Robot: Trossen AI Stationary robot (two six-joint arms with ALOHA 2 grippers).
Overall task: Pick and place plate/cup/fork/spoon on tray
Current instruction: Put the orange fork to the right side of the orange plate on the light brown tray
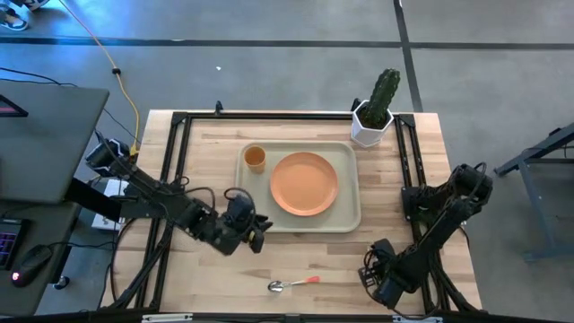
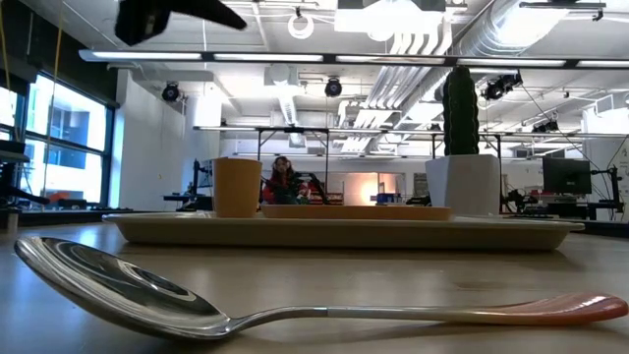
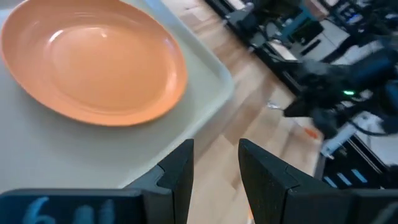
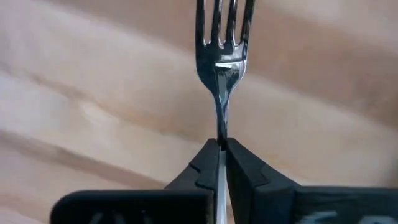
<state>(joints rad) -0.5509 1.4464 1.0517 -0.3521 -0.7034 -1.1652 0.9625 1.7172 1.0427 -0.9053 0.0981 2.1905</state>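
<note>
The beige tray [image 1: 345,215] lies mid-table. On it stand the orange cup [image 1: 255,159] at its far left and the orange plate [image 1: 305,183] in the middle; both also show in the low view, the cup [image 2: 237,187] and the plate [image 2: 354,210]. The spoon [image 1: 291,283] lies on the table near the front edge, bowl to the left. My left gripper [image 3: 214,158] is open and empty, above the tray's near left corner [image 1: 260,235]. My right gripper [image 1: 370,274] is near the front right, shut on the fork [image 4: 222,37]. My right gripper pinches the fork between its two fingers at the thin metal neck just below the tines [image 4: 221,134]. The fingers lie along the fork, and the tines stick out past the fingertips. The handle shows between the fingers. I cannot tell whether the fork touches the table.
A white pot with a green cactus [image 1: 375,112] stands at the far right, just beyond the tray's far right corner. A black frame [image 1: 179,135] runs along the table's sides. Bare wood shows between the tray and the spoon.
</note>
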